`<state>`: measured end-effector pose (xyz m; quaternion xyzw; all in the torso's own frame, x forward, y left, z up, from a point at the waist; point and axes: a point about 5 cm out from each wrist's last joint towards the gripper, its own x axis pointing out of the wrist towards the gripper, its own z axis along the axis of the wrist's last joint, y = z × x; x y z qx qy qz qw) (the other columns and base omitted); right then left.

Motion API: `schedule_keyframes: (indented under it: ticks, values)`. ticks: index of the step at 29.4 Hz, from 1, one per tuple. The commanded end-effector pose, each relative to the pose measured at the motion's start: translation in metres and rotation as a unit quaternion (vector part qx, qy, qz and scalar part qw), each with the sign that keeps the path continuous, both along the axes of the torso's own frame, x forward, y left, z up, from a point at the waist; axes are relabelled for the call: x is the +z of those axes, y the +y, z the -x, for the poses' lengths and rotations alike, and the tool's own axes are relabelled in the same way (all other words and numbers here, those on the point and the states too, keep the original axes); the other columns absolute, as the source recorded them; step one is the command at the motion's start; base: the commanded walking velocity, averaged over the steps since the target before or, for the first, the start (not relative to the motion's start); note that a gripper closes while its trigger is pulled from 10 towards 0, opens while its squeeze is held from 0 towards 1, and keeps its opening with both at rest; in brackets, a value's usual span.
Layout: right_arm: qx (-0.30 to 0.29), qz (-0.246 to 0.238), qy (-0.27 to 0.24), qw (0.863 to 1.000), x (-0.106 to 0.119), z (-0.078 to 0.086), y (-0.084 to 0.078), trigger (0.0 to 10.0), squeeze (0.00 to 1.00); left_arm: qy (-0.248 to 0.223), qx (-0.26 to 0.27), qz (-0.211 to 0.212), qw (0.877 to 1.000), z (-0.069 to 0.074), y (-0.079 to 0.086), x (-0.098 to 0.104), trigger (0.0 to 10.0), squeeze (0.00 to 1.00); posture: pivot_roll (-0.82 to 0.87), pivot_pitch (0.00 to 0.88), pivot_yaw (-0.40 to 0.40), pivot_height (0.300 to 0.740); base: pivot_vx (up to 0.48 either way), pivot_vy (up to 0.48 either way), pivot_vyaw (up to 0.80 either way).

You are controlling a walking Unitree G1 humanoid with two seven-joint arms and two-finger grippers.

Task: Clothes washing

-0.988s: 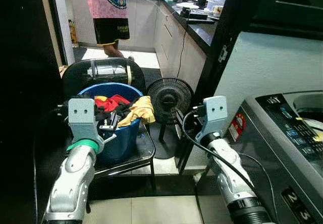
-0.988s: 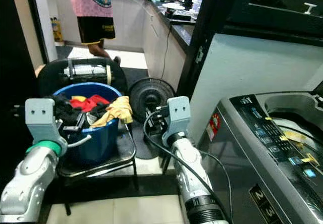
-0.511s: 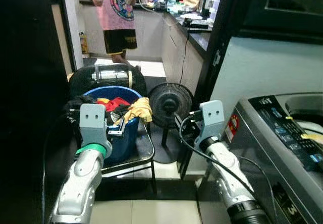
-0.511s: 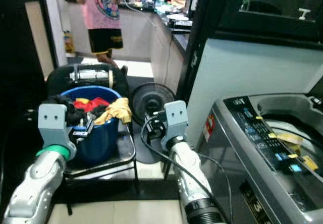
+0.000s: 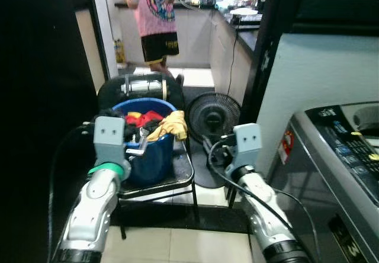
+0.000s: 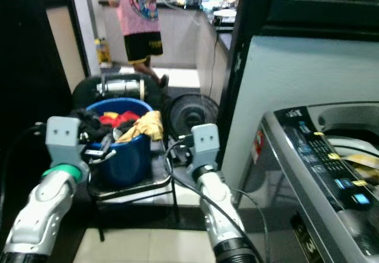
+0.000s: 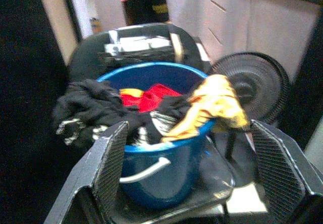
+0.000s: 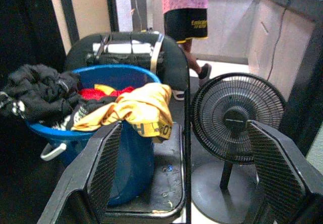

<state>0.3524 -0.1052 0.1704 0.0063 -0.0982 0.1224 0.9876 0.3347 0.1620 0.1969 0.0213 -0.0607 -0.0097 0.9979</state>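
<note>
Kitchen cabinets and a dark tabletop run along the back of the room, where a person in a pink shirt stands, well beyond the blue bucket. That bucket sits on a black chair and is heaped with clothes: black pieces hang over the rim on the robot's left side, red ones lie in the middle, and a yellow garment drapes over the rim on the side nearest the floor fan. The washing machine stands well apart from the bucket, at the robot's right.

Compared with a second ago, the whole view has shifted: the bucket now sits a little further right and looks slightly smaller. That reads as the head or the body turning slightly left, not as anything being moved; the pile looks the same.

The left gripper hovers just before the bucket with its fingers spread wide and empty, the bucket framed between them. The right gripper is likewise open and empty, aimed between bucket and fan. My judgement: no garment has been taken yet, and the robot is still lining up for a first grab.
</note>
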Motion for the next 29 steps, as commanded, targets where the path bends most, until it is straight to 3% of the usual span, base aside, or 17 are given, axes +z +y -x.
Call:
schedule_keyframes:
  ticks: [1, 4, 8, 26, 29]
  values:
    - [0.011, -0.003, 0.005, 1.0, -0.004, 0.001, 0.005, 10.0, 0.0, 0.008, 0.004, -0.008, 1.0, -0.001, 0.002, -0.004, 10.0, 0.0, 0.04, 0.0, 0.055, 0.74, 0.262, 0.0, 0.0]
    - [0.024, -0.006, -0.001, 1.0, 0.0, -0.001, 0.017, 10.0, 0.0, 0.011, 0.003, -0.008, 1.0, -0.005, 0.007, -0.002, 10.0, 0.0, 0.04, 0.0, 0.097, 0.74, 0.274, 0.0, 0.0]
    - [0.026, 0.001, -0.005, 1.0, 0.0, -0.001, 0.02, 10.0, 0.0, 0.014, 0.001, -0.006, 1.0, -0.007, 0.008, -0.002, 10.0, 0.0, 0.03, 0.0, 0.11, 0.74, 0.281, 0.0, 0.0]
    - [0.022, 0.001, -0.002, 1.0, 0.0, -0.004, 0.011, 10.0, 0.0, 0.009, 0.002, 0.007, 1.0, -0.012, 0.005, -0.003, 10.0, 0.0, 0.01, 0.0, 0.072, 0.74, 0.323, 0.0, 0.0]
    - [0.029, 0.02, -0.007, 0.999, 0.0, -0.003, 0.013, 10.0, 0.0, 0.009, 0.003, 0.008, 1.0, -0.012, 0.004, -0.004, 10.0, 0.0, 0.01, 0.0, 0.061, 0.74, 0.363, 0.0, 0.17]
